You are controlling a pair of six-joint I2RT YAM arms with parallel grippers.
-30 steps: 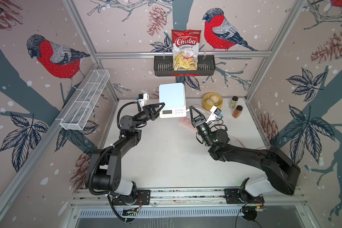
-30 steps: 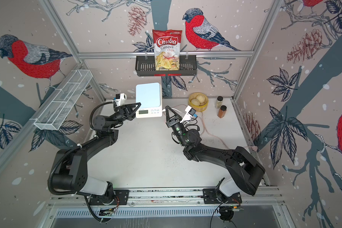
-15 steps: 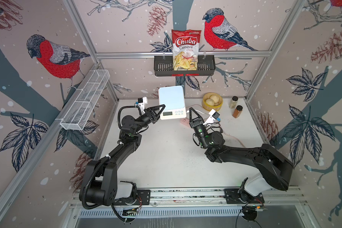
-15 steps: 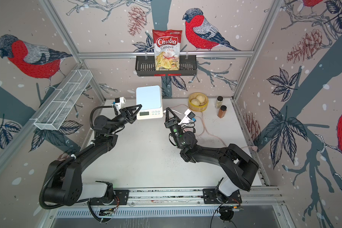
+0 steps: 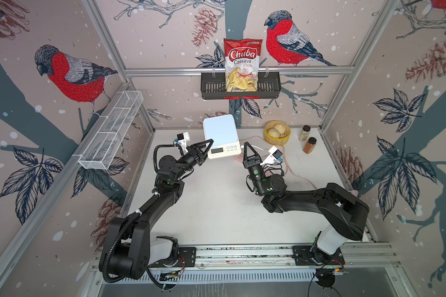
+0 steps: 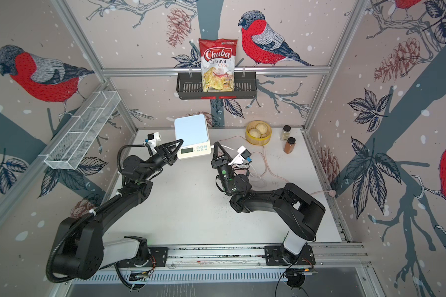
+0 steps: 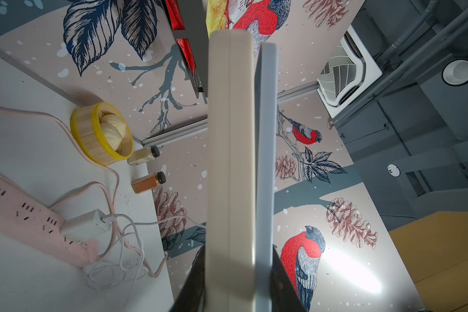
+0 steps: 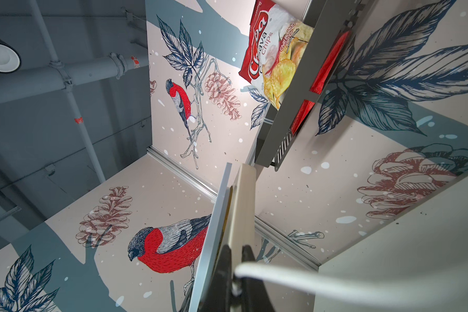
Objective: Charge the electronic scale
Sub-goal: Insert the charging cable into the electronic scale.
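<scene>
- Since the earlier frame, the electronic scale (image 5: 220, 132) was carried a little toward the robot and toward its left side, and the postures of both arms were changed with it.
- The scale was held off the table (image 5: 216, 205) by the left gripper (image 5: 208, 148). Its jaws were closed on the corner of the display end, one on the side of the blue plate and one on the side of the cream body.
- The right gripper (image 5: 246, 147) was closed on a white cable (image 8: 308, 279), which was pinched near its end.
- The long axis of the scale was directed from the display end, near the arms, toward the back wall. Its right long side was turned to the right jaws, which were placed just beside that side, near the display end.
- The right arm was judged the nearer one for the insertion, the left being used only as a support.
- No charging port could be seen, and whether the plug was touching the scale could not be told.
</scene>
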